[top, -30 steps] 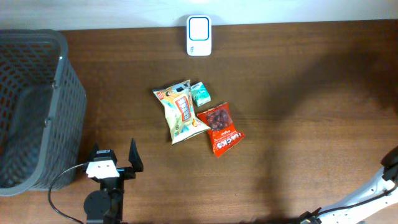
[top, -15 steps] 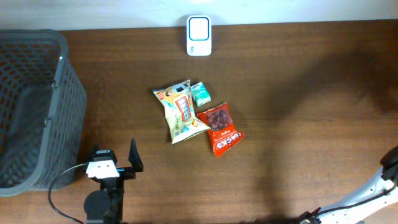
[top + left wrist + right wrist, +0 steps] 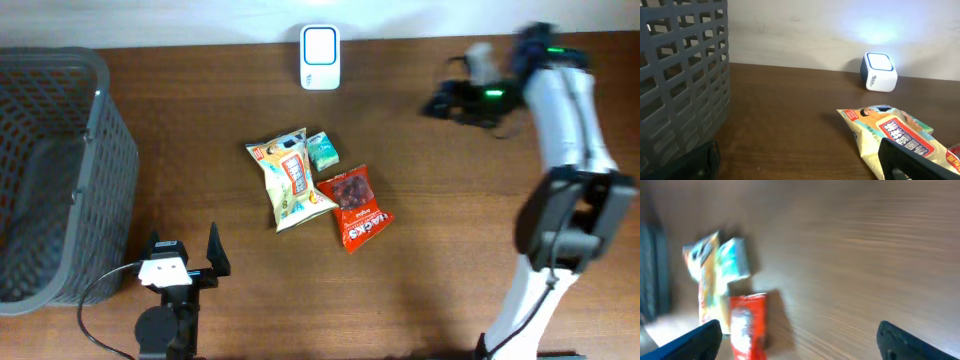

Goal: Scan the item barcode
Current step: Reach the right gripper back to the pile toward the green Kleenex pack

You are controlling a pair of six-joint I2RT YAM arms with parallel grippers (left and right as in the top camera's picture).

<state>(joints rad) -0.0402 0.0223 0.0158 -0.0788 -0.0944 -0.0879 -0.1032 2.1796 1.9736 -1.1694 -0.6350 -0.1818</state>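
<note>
A dark brown wood-grain surface (image 3: 450, 220) fills the view. Along the surface's far edge rises a pale, scuffed wall (image 3: 790, 35), lit by a bluish-white glow (image 3: 875, 32).

Three snack packets in all: one yellow bag (image 3: 290, 180), one small teal pack (image 3: 322, 151), one red pouch (image 3: 355, 207). One white scanner (image 3: 320, 44) at the far edge. One grey mesh basket (image 3: 110, 170). One wooden surface (image 3: 450, 250) under everything. Two arms: left arm (image 3: 168, 325), right arm (image 3: 570, 130). Two tools, one per arm: left tool (image 3: 184, 250), right tool (image 3: 801, 340). Two fingers (image 3: 215, 250) on each, four altogether.
</note>
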